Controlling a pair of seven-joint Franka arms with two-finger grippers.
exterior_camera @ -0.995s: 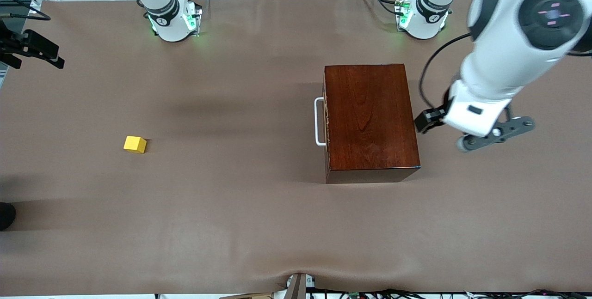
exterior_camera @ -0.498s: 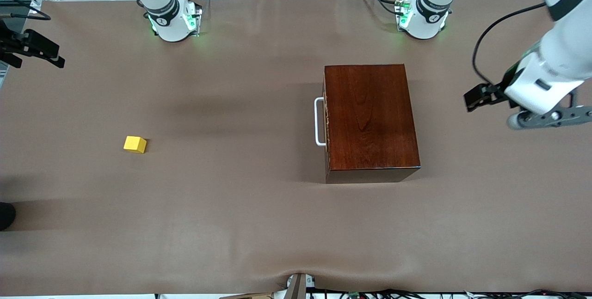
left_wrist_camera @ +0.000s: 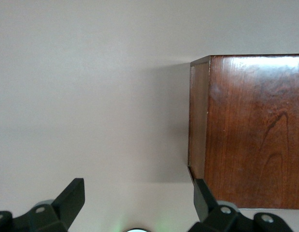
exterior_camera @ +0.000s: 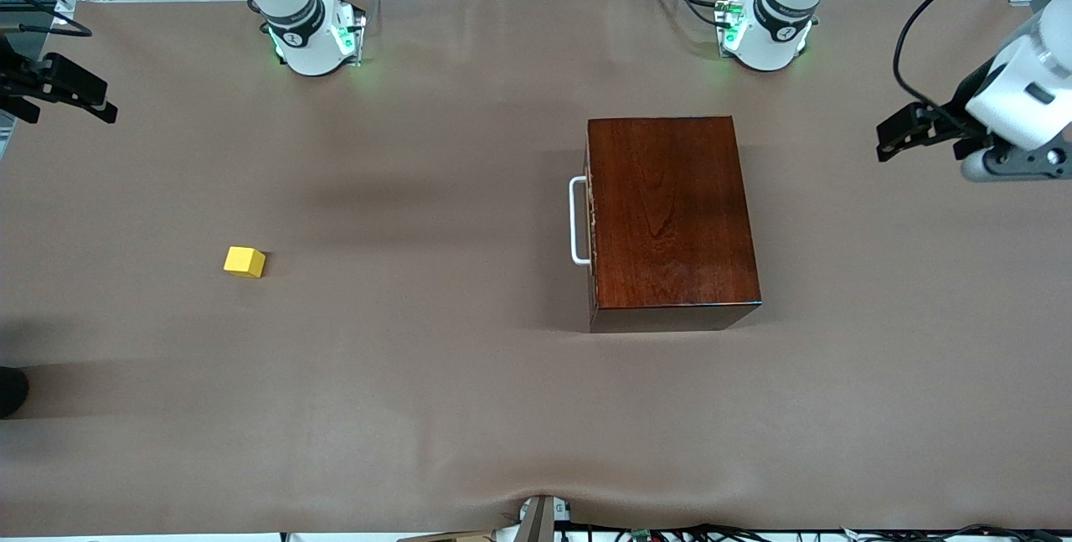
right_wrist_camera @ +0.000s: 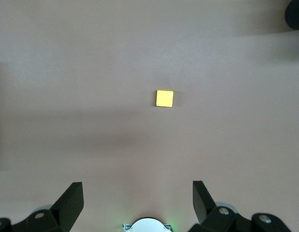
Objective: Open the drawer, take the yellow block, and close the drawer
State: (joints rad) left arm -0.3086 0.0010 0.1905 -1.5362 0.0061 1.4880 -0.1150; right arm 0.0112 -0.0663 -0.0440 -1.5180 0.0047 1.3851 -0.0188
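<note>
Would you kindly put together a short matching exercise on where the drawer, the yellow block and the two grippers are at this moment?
Things:
1. drawer
2. yellow block
3. left gripper
4. right gripper

States:
A. open, high over the yellow block
B. on the bare table toward the right arm's end
C. open, over the table beside the wooden box, at the left arm's end
D. shut in the wooden box, white handle showing

Pairs: 1-D, 2-B, 3-C, 4-A

Brown table [exterior_camera: 435, 408] with yellow block [exterior_camera: 244, 262] and, well apart, dark wooden box [exterior_camera: 670, 219].
</note>
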